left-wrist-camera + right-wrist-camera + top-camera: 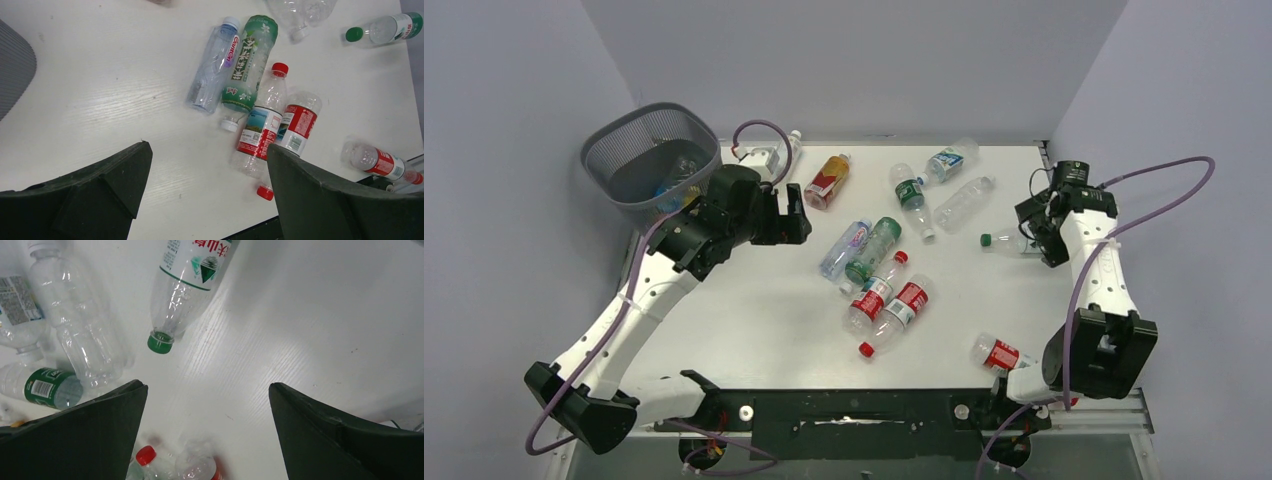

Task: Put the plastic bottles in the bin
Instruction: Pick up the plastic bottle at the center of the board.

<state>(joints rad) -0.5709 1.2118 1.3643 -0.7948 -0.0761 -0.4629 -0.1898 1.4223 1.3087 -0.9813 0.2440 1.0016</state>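
Plastic bottles (879,275) lie scattered across the tabletop (754,310), and a few sit inside the bin (614,140) at the far left. The left gripper (792,215) hangs wide open and empty just right of the bin. The right gripper (1036,238), also spread and empty, hovers over a green-capped bottle (1002,240) at the right.

Contents of the bin (652,150) blur behind mesh; the green-capped bottle (185,295) is cut by the right wrist view's top edge; the right arm (1099,350) part-hides the red-labelled bottle (996,352) at the near right corner of the worktop (764,340).
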